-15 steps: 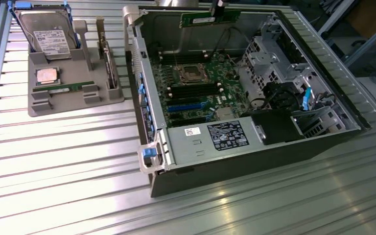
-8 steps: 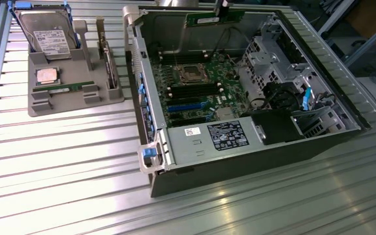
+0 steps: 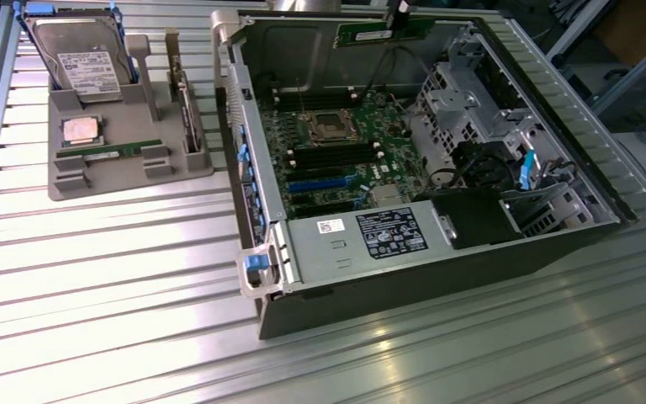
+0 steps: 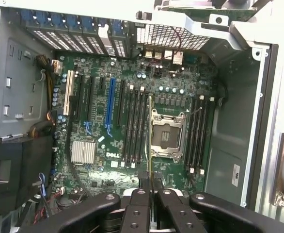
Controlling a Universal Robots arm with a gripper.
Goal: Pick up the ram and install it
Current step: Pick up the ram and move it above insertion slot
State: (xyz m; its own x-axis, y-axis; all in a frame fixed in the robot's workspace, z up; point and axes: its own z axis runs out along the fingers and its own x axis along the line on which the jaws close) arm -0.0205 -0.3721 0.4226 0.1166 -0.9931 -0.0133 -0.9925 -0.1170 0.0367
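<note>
The ram (image 3: pixel 382 32) is a narrow green stick hanging level over the far end of the open computer case (image 3: pixel 335 278), with my gripper (image 3: pixel 400 10) shut on it from above. In the wrist view the gripper (image 4: pixel 149 187) pinches the ram (image 4: pixel 149 141) edge-on, high above the motherboard (image 4: pixel 98 170). The stick lines up between the black memory slots (image 4: pixel 132 126) and the CPU socket (image 4: pixel 165 138). More memory slots (image 4: pixel 197 131) lie on the socket's other side. A second ram stick (image 3: pixel 110 153) lies on the grey tray (image 3: pixel 132 172).
The tray at the exterior view's left also holds a hard drive (image 3: pixel 82 63) and a square silver CPU chip (image 3: pixel 82 130). Inside the case are the power supply (image 3: pixel 385 236), a metal drive cage (image 3: pixel 463 93) and loose cables (image 4: pixel 47 121).
</note>
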